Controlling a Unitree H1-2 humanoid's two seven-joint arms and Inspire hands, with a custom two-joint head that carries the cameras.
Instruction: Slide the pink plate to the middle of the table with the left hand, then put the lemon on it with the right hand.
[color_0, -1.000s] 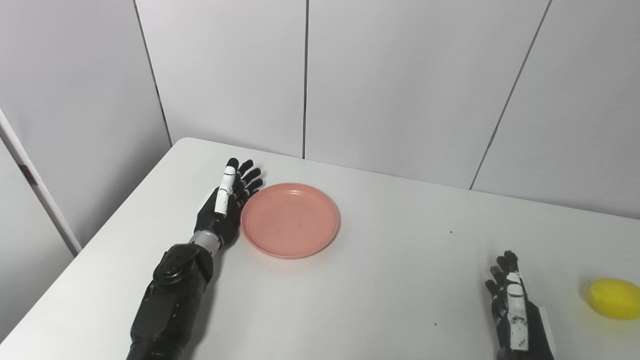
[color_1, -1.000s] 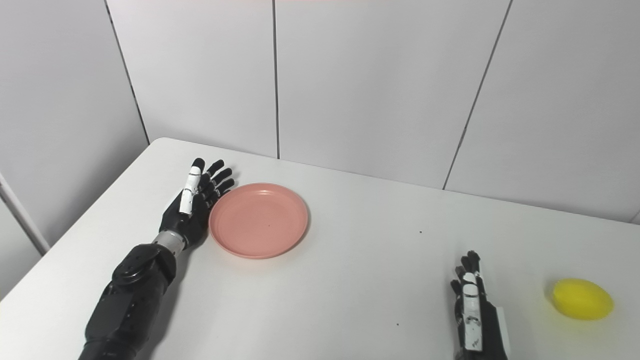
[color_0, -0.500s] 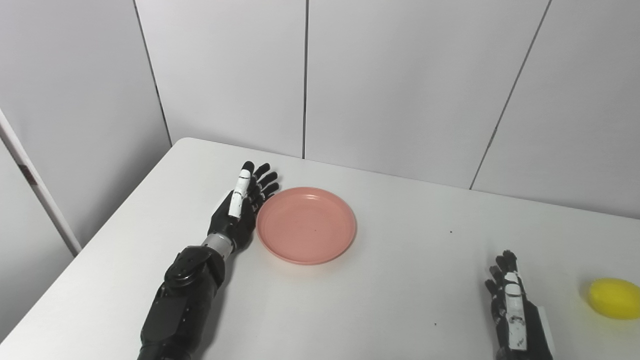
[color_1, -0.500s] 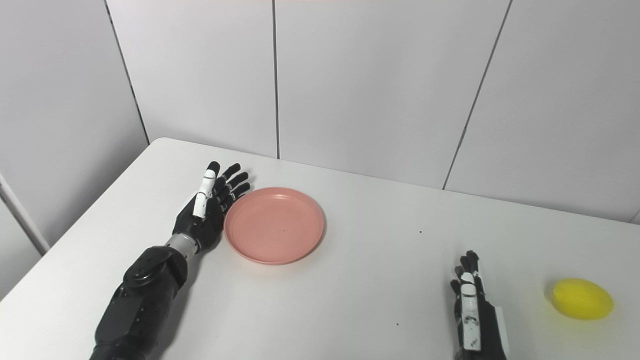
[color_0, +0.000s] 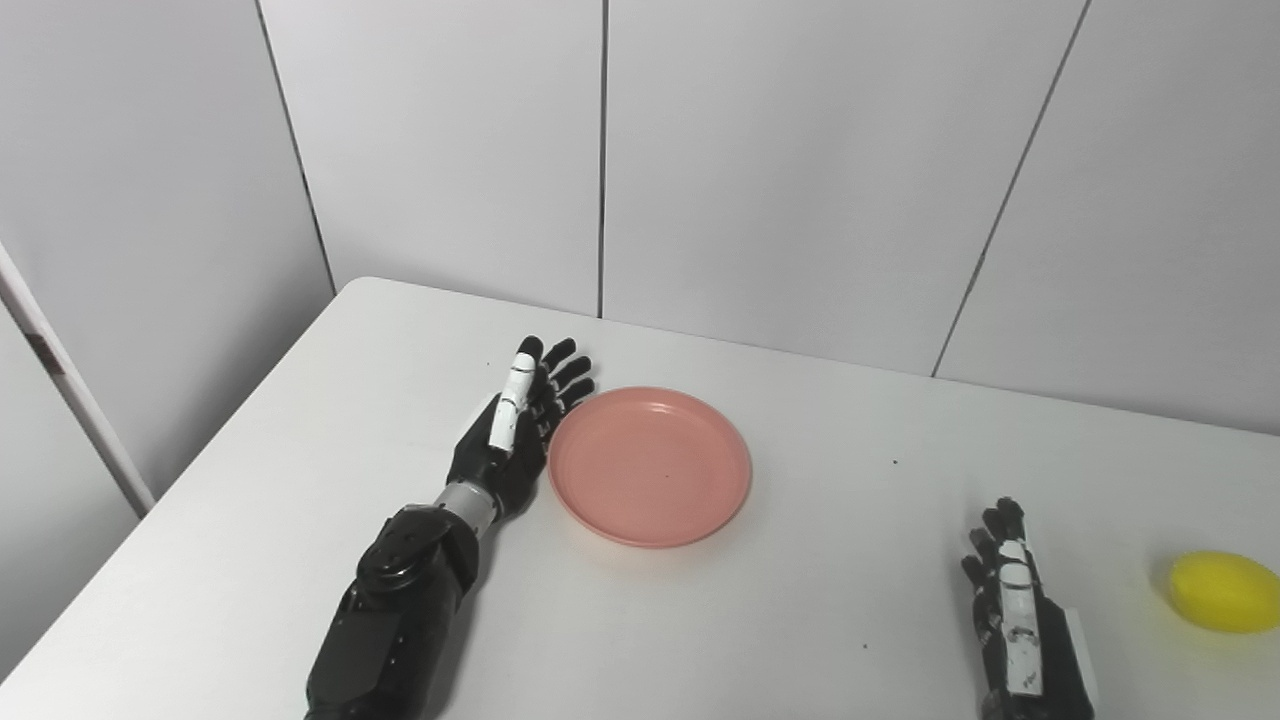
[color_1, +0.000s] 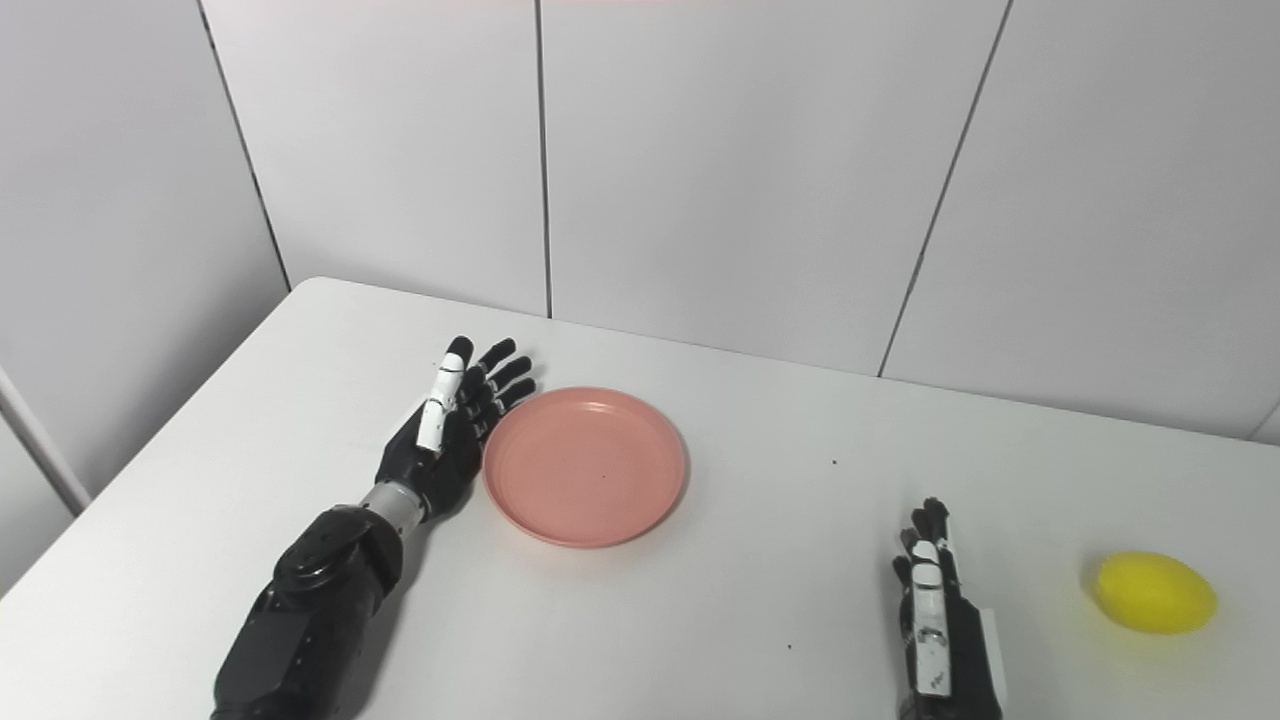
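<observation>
Pink plate (color_0: 650, 467) touches the flat, empty left hand (color_0: 510, 440); the lemon (color_0: 1223, 591) sits near the empty right hand (color_0: 1015, 620).

the plate (color_0: 650, 466) left of centre is showing a plain salmon pink. the lemon (color_0: 1224, 591) at the lower right edge is glowing bright yellow. the left hand (color_0: 510, 440) and the right hand (color_0: 1015, 625) are both showing glossy black with white segments. the desk (color_0: 820, 600) is looking plain white, and the wall panels (color_0: 800, 150) across the top are showing pale grey with dark seams.
</observation>
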